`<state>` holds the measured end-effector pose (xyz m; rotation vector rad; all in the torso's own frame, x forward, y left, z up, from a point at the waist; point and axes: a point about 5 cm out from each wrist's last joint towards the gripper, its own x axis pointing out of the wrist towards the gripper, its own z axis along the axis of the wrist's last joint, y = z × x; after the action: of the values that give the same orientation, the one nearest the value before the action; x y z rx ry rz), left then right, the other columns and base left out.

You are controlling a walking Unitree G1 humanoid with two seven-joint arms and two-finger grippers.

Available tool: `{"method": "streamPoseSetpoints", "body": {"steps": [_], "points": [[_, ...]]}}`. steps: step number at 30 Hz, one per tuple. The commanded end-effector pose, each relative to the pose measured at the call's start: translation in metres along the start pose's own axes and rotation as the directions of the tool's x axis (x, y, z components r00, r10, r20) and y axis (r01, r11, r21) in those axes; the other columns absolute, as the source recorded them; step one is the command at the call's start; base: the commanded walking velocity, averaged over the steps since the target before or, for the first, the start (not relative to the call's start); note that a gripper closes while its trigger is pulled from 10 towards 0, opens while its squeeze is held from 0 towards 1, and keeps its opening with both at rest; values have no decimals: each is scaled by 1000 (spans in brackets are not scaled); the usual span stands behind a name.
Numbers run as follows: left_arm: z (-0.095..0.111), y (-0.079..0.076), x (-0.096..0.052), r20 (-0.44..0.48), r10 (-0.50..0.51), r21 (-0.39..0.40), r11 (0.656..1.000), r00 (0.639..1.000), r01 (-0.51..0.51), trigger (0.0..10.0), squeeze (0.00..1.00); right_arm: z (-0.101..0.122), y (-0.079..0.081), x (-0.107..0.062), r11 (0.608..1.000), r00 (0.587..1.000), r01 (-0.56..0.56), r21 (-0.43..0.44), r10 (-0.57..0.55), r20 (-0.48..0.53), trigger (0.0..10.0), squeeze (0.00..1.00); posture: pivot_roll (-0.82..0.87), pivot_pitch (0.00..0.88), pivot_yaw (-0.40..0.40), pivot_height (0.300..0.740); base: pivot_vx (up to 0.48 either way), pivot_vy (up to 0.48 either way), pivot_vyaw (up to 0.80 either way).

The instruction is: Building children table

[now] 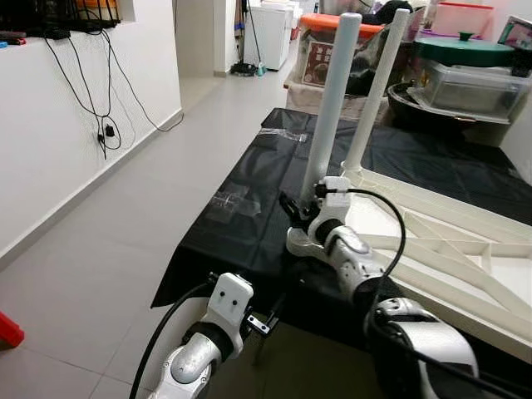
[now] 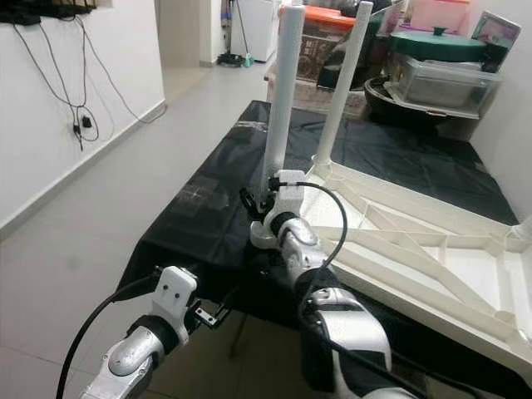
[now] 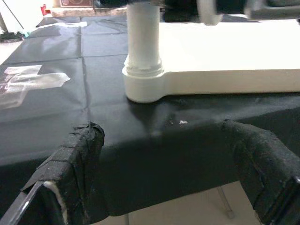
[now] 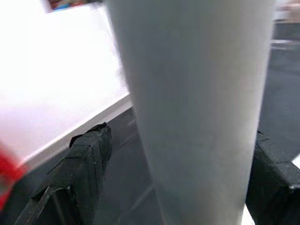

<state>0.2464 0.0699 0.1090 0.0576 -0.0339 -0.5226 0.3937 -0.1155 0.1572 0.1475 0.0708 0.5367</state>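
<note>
Pale tiled floor [image 1: 125, 249] runs wide and open along the robot's left, up to a white wall [image 1: 50, 141] with dangling black cables [image 1: 104, 125]. Black-covered counter [image 1: 241, 224]: its near edge and left corner hang free over the floor.

Left end effector [image 3: 159, 173] sits low, just short of the near counter edge, fingers spread wide, released, touching nothing. Its wrist view looks at the nearest table leg's socket from the counter edge.

White children's table [image 2: 432, 258] lies upside down on the counter, ribbed underside up, cut off at the frame's right. Near table leg [image 1: 331, 108] stands upright in the near-left corner socket. Right end effector [image 1: 293, 209] is at that leg's base; the wrist view shows the leg between the two black fingers [image 4: 86, 164], but contact is blurred, so I cannot tell if it is gripping.

Second leg [image 1: 376, 91] stands upright farther back. Beyond, cluttered storage boxes [image 1: 465, 75], hard to make out.
</note>
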Motion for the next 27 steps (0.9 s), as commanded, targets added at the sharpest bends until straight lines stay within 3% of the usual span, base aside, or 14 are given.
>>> {"method": "streamPoseSetpoints", "body": {"steps": [1, 3, 9, 15, 16, 17, 18, 19, 22, 23, 24, 25, 26, 27], "points": [[-4, -2, 0, -20, -11, 4, 1000, 1000, 11, 10000, 0, -5, 28, 9, 968, 966, -244, -49, 239, -96, 10000, 0, 107, 0, -116, 740, 0, 0, 0], [-4, -2, 0, -20, -11, 4, 1000, 1000, 11, 10000, 0, -5, 28, 9, 968, 966, -244, -49, 239, -96, 10000, 0, 107, 0, -116, 740, 0, 0, 0], [-5, -3, 0, -19, -8, 4, 1000, 1000, 9, 10000, 0, -5, 48, 9, 851, 849, -517, -92, 495, -188, 10000, 0, 110, 0, -122, 740, 0, 0, 0], [-5, -4, -1, -19, -9, 4, 1000, 1000, 9, 10000, 0, -6, 50, 8, 834, 829, -544, -92, 518, -210, 10000, 0, 108, 0, -121, 740, 0, 0, 0], [-6, -4, -2, -19, -7, 4, 1000, 1000, 7, 10000, 0, -9, 50, 8, 834, 830, -540, -111, 507, -232, 6196, 0, 99, 0, -115, 740, 0, 0, 0], [-6, -4, -2, -19, -7, 4, 1000, 1000, 7, 10000, 0, -9, 50, 8, 834, 830, -540, -111, 507, -232, 6196, 0, 99, 0, -115, 740, 0, 0, 0], [-7, -4, -3, -18, -4, 4, 1000, 1000, 4, 10000, 0, -9, 46, 10, 878, 874, -465, -116, 435, -215, 0, 0, 90, 0, -114, 740, 0, 0, 0], [-8, -5, -3, -19, -3, 3, 1000, 1000, 3, 10000, 0, -9, 38, 13, 949, 943, -305, -83, 289, -165, 0, 0, 87, 0, -111, 740, 0, 0, 0], [-9, -5, -4, -20, -3, 3, 1000, 1000, 3, 10000, 0, -9, 32, 14, 980, 973, -195, -46, 187, -138, 0, 0, 87, 0, -111, 740, 0, 0, 0], [-10, -5, -4, -21, -3, 2, 1000, 1000, 3, 10000, 0, -11, 23, 13, 999, 989, -49, -17, 46, -138, 0, 0, 83, 0, -111, 740, 0, 0, 0], [-10, -5, -4, -21, -3, 2, 1000, 1000, 3, 10000, 0, -11, 23, 13, 999, 989, -49, -17, 46, -138, 0, 0, 83, 0, -111, 740, 0, 0, 0], [-10, -5, -4, -22, -3, 1, 1000, 1000, 3, 10000, 0, -15, 8, 8, 986, 979, 165, 23, -160, -128, 0, 0, 79, 0, -106, 740, 0, 0, 0], [-10, -5, -4, -22, -3, 1, 1000, 1000, 3, 10000, 0, -15, 8, 8, 986, 979, 165, 23, -160, -128, 0, 0, 79, 0, -106, 740, 0, 0, 0], [-10, -5, -4, -23, -4, 1, 1000, 1000, 4, 10000, 0, -20, -9, 0, 919, 917, 388, 62, -379, -127, 0, 0, 78, 0, -103, 740, 0, 0, 0]]}}
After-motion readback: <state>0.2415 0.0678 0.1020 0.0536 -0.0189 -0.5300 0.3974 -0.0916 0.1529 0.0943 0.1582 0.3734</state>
